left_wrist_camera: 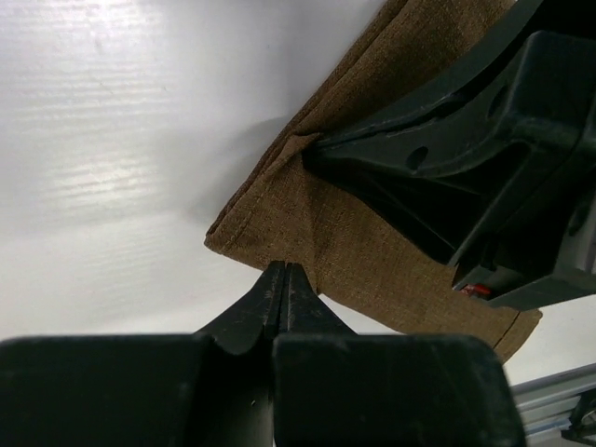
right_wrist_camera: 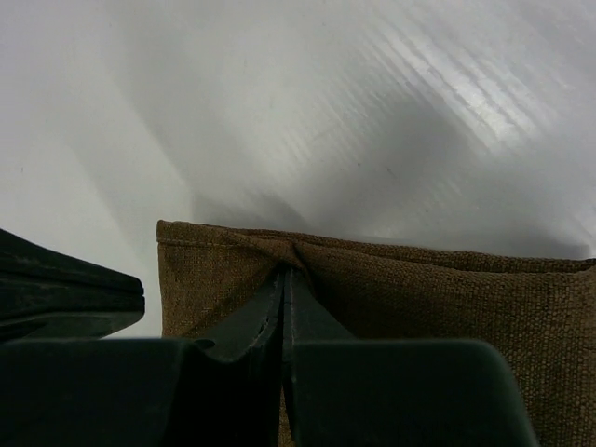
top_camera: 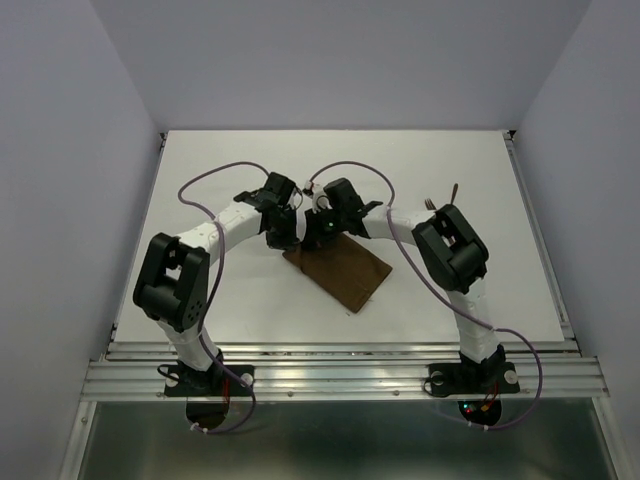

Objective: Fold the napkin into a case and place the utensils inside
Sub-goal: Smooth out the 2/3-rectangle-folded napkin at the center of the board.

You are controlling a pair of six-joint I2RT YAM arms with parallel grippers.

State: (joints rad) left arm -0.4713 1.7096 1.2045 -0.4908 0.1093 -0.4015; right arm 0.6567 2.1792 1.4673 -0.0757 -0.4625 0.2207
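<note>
The dark brown napkin (top_camera: 343, 271) lies folded into a slanted rectangle at the table's middle. My left gripper (top_camera: 283, 238) is at its far left corner. In the left wrist view the jaws (left_wrist_camera: 284, 271) are shut just off the napkin's (left_wrist_camera: 372, 251) hem, with a crease running up from the tips. My right gripper (top_camera: 325, 234) is close beside it on the far edge. It is shut (right_wrist_camera: 287, 272) on the napkin (right_wrist_camera: 447, 298), which puckers around the tips. Two slim dark utensils (top_camera: 455, 193) show at the right, partly hidden behind my right arm.
The white table (top_camera: 250, 160) ends in a metal rail (top_camera: 340, 375) at the near edge. The two grippers are almost touching: the right one (left_wrist_camera: 466, 140) fills the left wrist view's upper right, and the left one (right_wrist_camera: 65, 298) shows in the right wrist view.
</note>
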